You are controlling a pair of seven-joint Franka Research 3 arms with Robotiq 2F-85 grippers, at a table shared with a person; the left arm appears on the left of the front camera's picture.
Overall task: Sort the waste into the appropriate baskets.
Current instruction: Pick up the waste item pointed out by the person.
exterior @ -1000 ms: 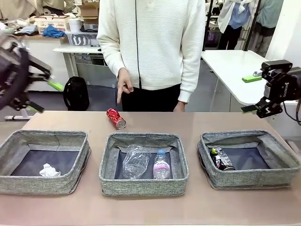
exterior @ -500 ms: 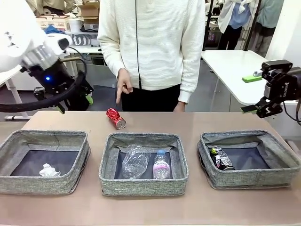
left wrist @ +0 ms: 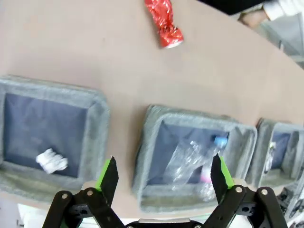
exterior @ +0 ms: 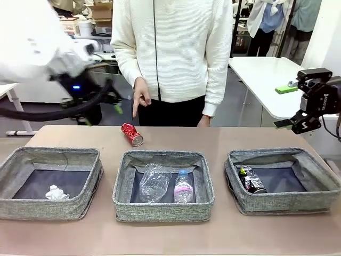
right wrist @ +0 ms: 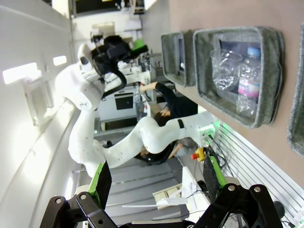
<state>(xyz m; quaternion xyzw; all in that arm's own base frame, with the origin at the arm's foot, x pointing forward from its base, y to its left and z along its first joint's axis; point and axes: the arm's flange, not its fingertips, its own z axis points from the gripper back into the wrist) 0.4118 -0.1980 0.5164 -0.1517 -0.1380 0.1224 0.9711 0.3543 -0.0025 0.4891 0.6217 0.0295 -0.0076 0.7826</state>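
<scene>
A crushed red can (exterior: 131,134) lies on the table behind the middle basket (exterior: 120,188); in the left wrist view the can (left wrist: 164,23) is at the top. My left gripper (exterior: 102,114) hangs open above the table's far left, left of the can, and its jaws (left wrist: 164,173) hold nothing. The left basket (exterior: 10,181) holds a crumpled paper ball (exterior: 56,193). A crushed clear bottle (exterior: 154,182) and a small pink-labelled bottle (exterior: 183,186) lie in the middle basket. The right basket (exterior: 319,186) holds a dark can (exterior: 250,178). My right gripper (exterior: 292,125) stands open, high beyond it.
A person in a white sweater stands at the far edge, one hand (exterior: 140,100) hanging just above and behind the red can. Bare table runs in front of the baskets. A white side table (exterior: 261,80) with a green thing stands at the back right.
My left arm has swung in from the far left toward the right, its gripper now nearer the red can but still well short of it. The right arm and the litter have not moved.
</scene>
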